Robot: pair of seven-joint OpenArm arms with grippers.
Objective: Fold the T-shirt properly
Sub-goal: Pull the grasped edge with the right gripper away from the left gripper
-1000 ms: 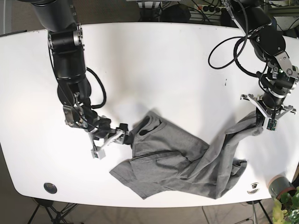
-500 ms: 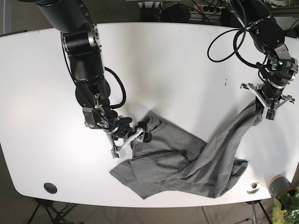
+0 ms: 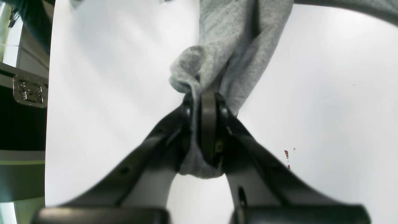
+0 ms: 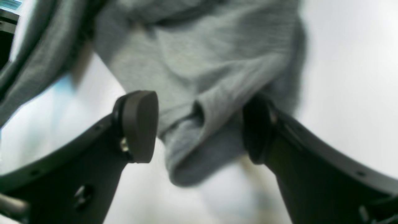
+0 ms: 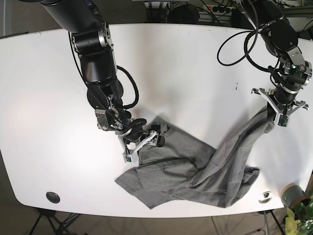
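Spreading stage: T-shirt lies crumpled at lower centre of the white surface. Left claw, at right, pinches a lifted corner; right claw, spread, straddles the collar edge. Next it should close and pull outward. Plant sits lower right; cables lie beyond the upper edge.

Base view looks straight down; wrist views peer closely past each claw.

Grey T-shirt lies crumpled on the near side, right of centre; one corner is drawn up and taut toward the right; collar end at left.
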